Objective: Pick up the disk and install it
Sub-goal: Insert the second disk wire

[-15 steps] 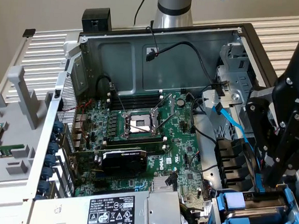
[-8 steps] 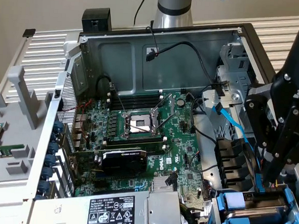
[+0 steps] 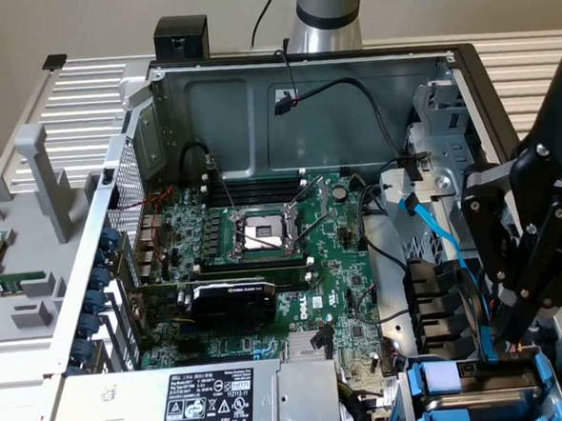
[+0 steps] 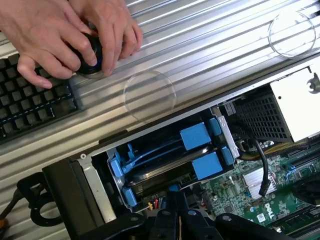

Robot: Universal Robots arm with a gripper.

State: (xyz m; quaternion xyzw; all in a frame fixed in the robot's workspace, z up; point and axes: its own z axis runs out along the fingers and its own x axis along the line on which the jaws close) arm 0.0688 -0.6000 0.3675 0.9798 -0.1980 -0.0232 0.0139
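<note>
- The gripper (image 4: 172, 210) has its black fingers brought fully together with nothing between them; it hangs just above the drive bay (image 4: 102, 192) at the corner of the open computer case (image 3: 297, 97).
- In the exterior view the gripper (image 3: 520, 321) sits at the end of the black wrist, over the same bay on that view's right.
- The disk (image 4: 160, 172) lies seated in the drive bay, its blue carrier handle (image 4: 206, 165) facing outward; the fingertips are just beside its inner edge.
- A second blue-fronted carrier (image 4: 195, 136) sits in the bay right next to the disk, on the side farther from the gripper.
- The motherboard (image 3: 260, 238) fills the case floor beside the bay, and the silver power-supply box (image 3: 222, 398) lies next to it.
- Outside the case, beyond the bay, a person's hands (image 4: 75, 35) rest on a round black knob (image 4: 92, 62) next to a keyboard (image 4: 30, 105).
</note>
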